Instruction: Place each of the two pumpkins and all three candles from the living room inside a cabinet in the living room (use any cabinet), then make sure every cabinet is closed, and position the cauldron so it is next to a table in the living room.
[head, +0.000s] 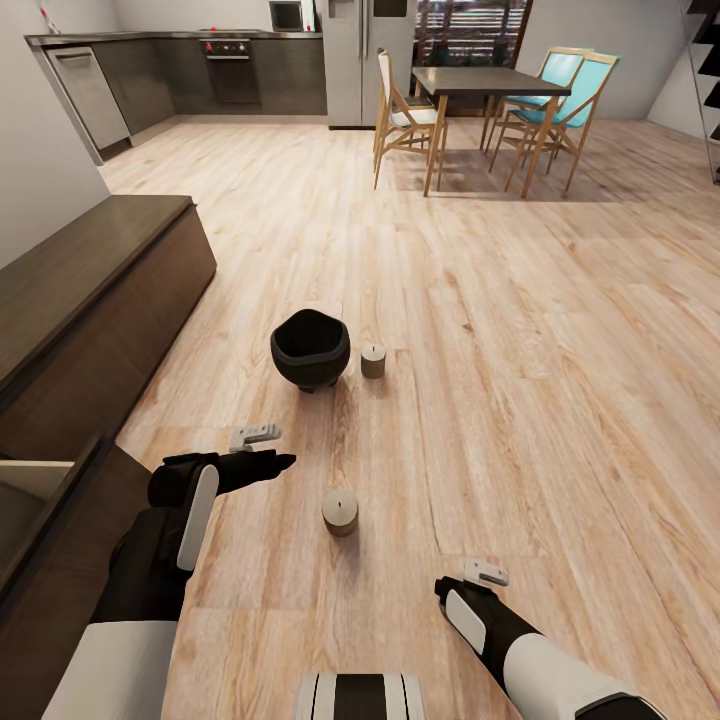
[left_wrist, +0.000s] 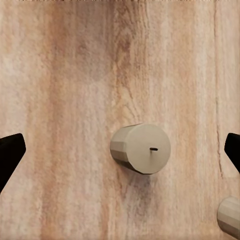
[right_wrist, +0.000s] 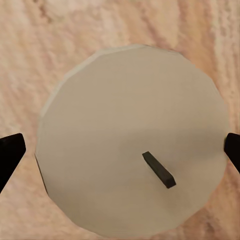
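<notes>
The black cauldron (head: 310, 348) stands on the wood floor with a beige candle (head: 373, 360) just to its right. A second candle (head: 340, 512) stands nearer me. My left gripper (head: 275, 462) hovers open to that candle's left. The left wrist view looks down on a candle (left_wrist: 141, 148) between the open left gripper (left_wrist: 120, 151), with another candle (left_wrist: 230, 216) at the frame's corner. My right gripper (head: 452, 588) is open low over the floor, and a candle (right_wrist: 132, 150) sits close under the right gripper (right_wrist: 120, 152). The dark brown cabinet (head: 90, 290) runs along the left. The pumpkins are out of view.
The cabinet's near section stands open at the lower left, showing a pale interior (head: 25, 495). A dining table (head: 485, 85) with chairs (head: 405, 110) stands far back. Grey kitchen units (head: 200, 70) and a fridge (head: 365, 60) line the far wall. Bare floor lies to the right.
</notes>
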